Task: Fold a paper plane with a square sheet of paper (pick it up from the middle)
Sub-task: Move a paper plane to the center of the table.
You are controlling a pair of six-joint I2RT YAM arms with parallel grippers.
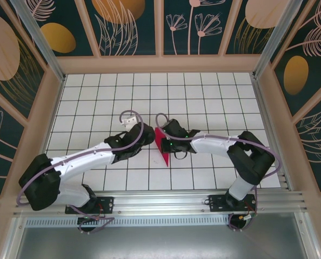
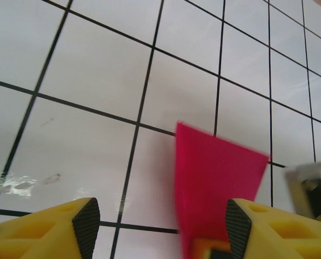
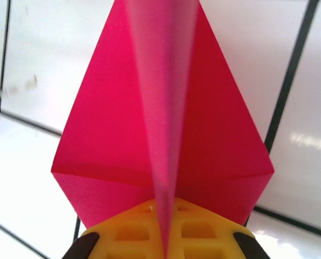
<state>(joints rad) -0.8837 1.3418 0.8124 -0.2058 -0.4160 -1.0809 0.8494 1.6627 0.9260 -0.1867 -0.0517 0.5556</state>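
Note:
The magenta-pink sheet of paper (image 1: 163,148) is folded into a narrow pointed shape and stands on edge between the two arms at mid-table. My right gripper (image 1: 170,139) is shut on it. In the right wrist view the raised centre fold (image 3: 163,124) runs down between the closed yellow fingers (image 3: 131,232), and the wings (image 3: 101,135) spread to both sides. My left gripper (image 1: 145,135) is just left of the paper. In the left wrist view it (image 2: 163,218) stands open, and the paper (image 2: 214,178) rises close to its right finger (image 2: 241,226). The left finger (image 2: 85,224) is apart from the paper.
The white tiled table (image 1: 204,97) stretches behind and to both sides of the arms. Patterned walls (image 1: 128,27) close it in at the back and sides. A metal rail (image 1: 166,202) runs along the near edge. A blurred pale part (image 2: 312,183) sits at the right edge of the left wrist view.

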